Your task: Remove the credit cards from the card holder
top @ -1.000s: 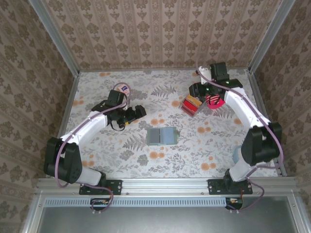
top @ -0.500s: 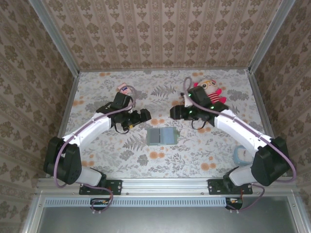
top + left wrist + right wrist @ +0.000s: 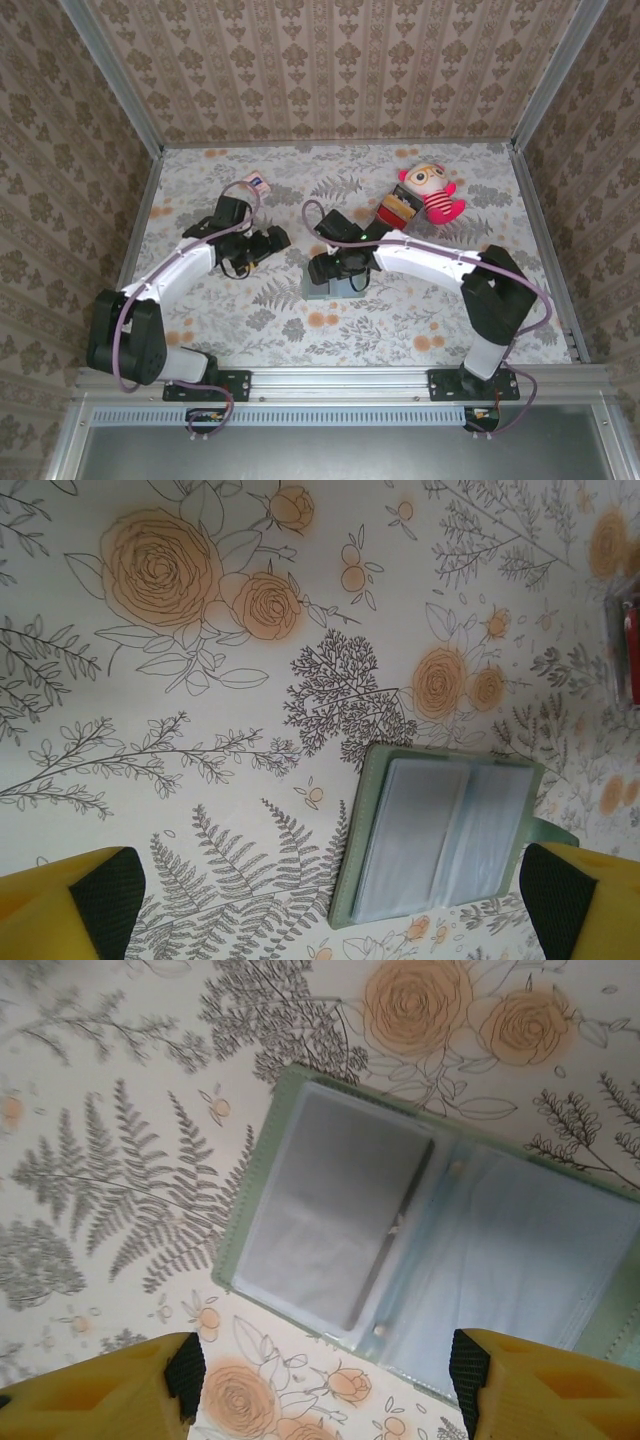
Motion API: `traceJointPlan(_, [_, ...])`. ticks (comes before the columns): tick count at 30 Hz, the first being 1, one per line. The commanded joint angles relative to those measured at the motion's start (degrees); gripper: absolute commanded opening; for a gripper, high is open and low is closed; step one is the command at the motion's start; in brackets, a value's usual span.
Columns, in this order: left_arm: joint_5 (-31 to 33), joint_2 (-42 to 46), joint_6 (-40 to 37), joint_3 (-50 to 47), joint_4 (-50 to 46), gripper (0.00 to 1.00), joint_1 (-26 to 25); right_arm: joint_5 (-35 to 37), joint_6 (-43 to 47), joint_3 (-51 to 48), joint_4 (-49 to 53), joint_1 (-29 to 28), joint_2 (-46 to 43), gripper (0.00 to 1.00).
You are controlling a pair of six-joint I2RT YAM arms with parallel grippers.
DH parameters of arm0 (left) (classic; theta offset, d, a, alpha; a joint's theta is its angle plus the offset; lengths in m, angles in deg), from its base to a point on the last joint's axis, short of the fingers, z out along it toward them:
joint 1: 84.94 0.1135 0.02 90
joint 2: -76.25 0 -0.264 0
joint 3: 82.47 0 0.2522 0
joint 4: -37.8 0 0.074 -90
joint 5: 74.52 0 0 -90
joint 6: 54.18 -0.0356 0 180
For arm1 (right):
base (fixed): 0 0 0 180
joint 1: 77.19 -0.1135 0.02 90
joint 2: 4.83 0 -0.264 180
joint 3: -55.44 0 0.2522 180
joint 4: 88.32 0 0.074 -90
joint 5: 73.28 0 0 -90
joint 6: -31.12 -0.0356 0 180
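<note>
Two wide, empty grippers: the right gripper (image 3: 325,1380) has just swung over the open card holder (image 3: 400,1230) (left gripper (image 3: 330,900) nearby), so extraction looks next.

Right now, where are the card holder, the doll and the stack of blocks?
card holder (image 3: 330,1210), right wrist view, left clear sleeve.
doll (image 3: 428,180), top external view, face.
stack of blocks (image 3: 396,208), top external view, middle.

White arms (image 3: 430,262), purple cables (image 3: 122,345), yellow-fingered left claw (image 3: 325,905) and right claw (image 3: 320,1385).
</note>
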Motion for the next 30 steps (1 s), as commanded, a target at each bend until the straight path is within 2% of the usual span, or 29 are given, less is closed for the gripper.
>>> traceJointPlan(1, [0.1,2.1,1.1,-1.3,0.0,1.00,0.8,4.9,-0.4,2.1,4.2,-0.5,3.0,0.69])
traceJointPlan(12, [-1.6,1.6,2.3,-1.4,0.1,0.99,1.3,6.9,2.8,5.6,7.0,-0.4,12.0,0.69])
traceJointPlan(20, [-4.3,-0.4,2.6,-0.3,0.9,0.89,1.0,6.9,2.5,4.4,6.8,0.0,15.5,0.65])
traceJointPlan(26, [-6.0,-2.0,3.0,-0.2,1.8,0.81,0.7,6.3,2.4,1.3,6.4,1.6,16.0,0.54])
traceJointPlan(30, [-7.7,-3.3,3.4,-0.5,3.1,0.74,0.0,4.8,2.5,-1.0,5.1,2.9,15.5,0.52])
